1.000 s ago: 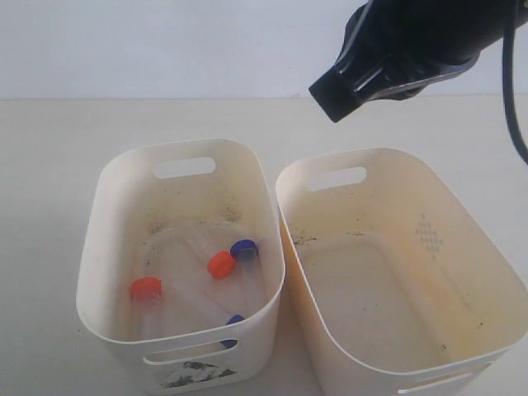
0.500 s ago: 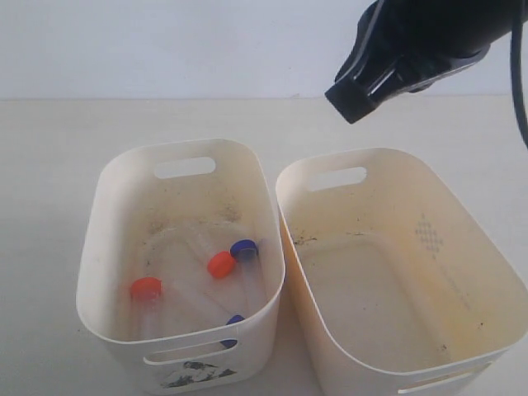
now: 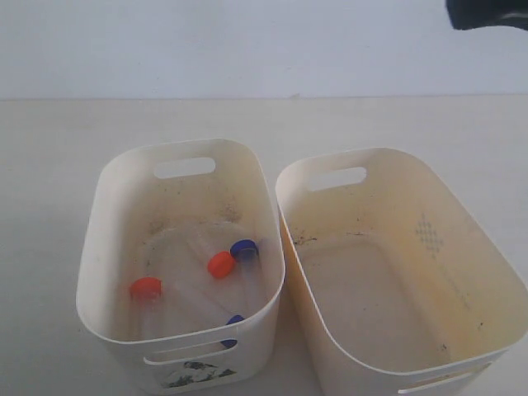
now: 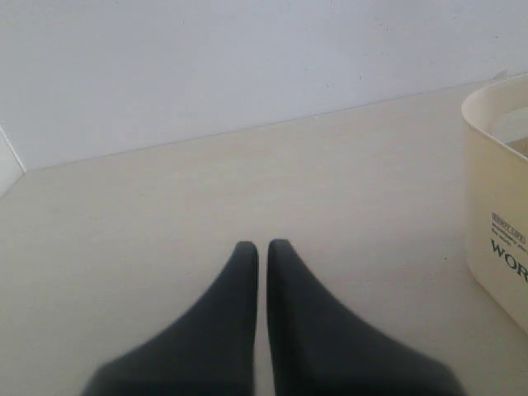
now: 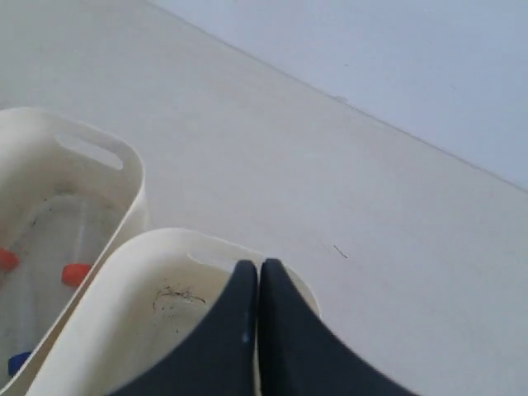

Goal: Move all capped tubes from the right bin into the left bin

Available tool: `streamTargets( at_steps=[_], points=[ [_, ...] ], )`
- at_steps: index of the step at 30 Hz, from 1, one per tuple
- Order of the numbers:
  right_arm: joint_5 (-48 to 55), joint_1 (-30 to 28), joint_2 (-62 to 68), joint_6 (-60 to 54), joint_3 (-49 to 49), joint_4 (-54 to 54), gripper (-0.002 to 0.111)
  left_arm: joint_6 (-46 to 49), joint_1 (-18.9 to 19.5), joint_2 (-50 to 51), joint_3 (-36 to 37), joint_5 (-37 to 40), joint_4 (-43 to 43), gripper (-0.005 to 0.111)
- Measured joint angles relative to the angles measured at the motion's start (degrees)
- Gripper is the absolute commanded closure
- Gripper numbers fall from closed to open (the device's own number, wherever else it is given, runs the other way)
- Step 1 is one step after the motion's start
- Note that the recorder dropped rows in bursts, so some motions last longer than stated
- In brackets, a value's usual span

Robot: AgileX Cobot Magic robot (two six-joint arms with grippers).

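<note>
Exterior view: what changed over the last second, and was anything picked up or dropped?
The right arm pulled back up and to the right; only a dark edge remains in the exterior view's top corner. The right gripper is shut and empty; nothing was grasped or released. The four capped tubes lie unmoved in the left bin, and the right bin has not shifted.

The left bin [image 3: 92, 247] and right bin [image 3: 488, 274] are formed of smooth cream plastic, the capped tubes [image 3: 221, 265] of clear plastic; the table [image 3: 49, 140] is finished matt.
</note>
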Motion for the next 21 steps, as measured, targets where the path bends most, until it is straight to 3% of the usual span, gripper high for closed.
streamTargets(
  at_steps=[10,21],
  points=[
    [-18.04,-15.91,-24.49,0.0,25.2,5.29,0.108,0.0,0.0,0.0,0.0,0.0,0.0,0.102],
    [-25.04,-24.39,-49.75,1.38,47.67,5.85,0.108,0.0,0.0,0.0,0.0,0.0,0.0,0.102]
  ],
)
